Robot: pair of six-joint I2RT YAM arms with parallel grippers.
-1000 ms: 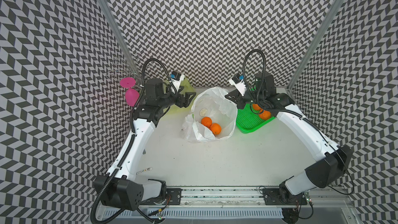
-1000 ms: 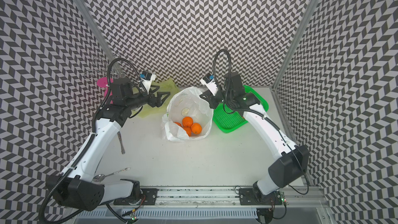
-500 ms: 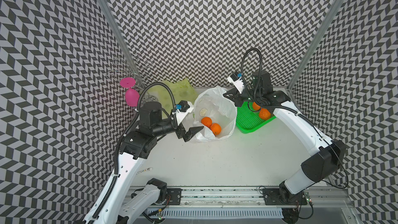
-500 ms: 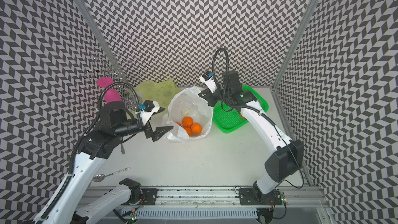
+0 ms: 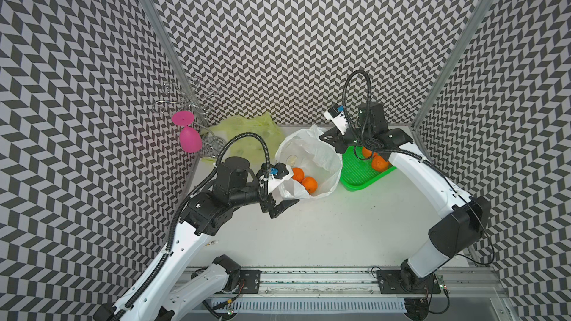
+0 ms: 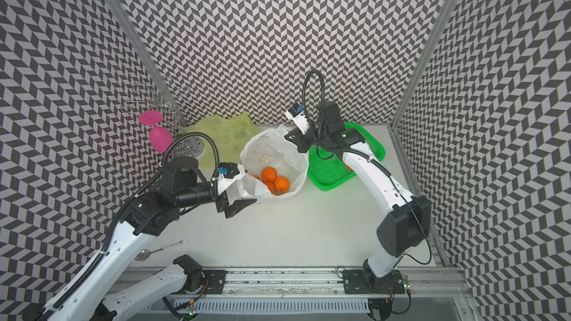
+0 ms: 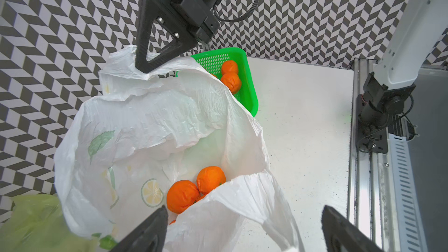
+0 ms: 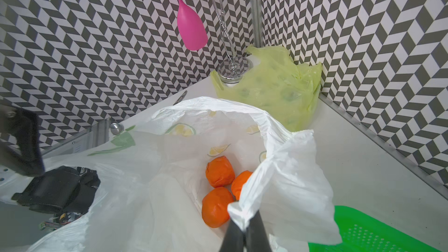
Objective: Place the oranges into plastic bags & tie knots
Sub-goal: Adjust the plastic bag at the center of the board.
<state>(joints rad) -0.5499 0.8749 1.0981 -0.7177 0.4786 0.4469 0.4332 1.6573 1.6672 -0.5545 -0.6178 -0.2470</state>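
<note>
On the chevron-walled table (image 5: 309,236), with your right gripper (image 8: 244,226) clamped shut on the one o'clock rim of the white bag (image 5: 321,155) holding oranges (image 5: 304,179) at twelve o'clock, ease the wide-open, empty left gripper (image 7: 244,208) squarely over its seven o'clock handle before closing.

Robot lab cell, chevron-patterned walls (image 5: 278,41), white tabletop (image 5: 340,236), aluminium mounting rail (image 5: 315,282)

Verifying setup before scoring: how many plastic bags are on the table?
2. The white bag stands open mid-table holding oranges; the yellow-green bag lies crumpled at the back, by the wire rack. No others seem hidden.
</note>
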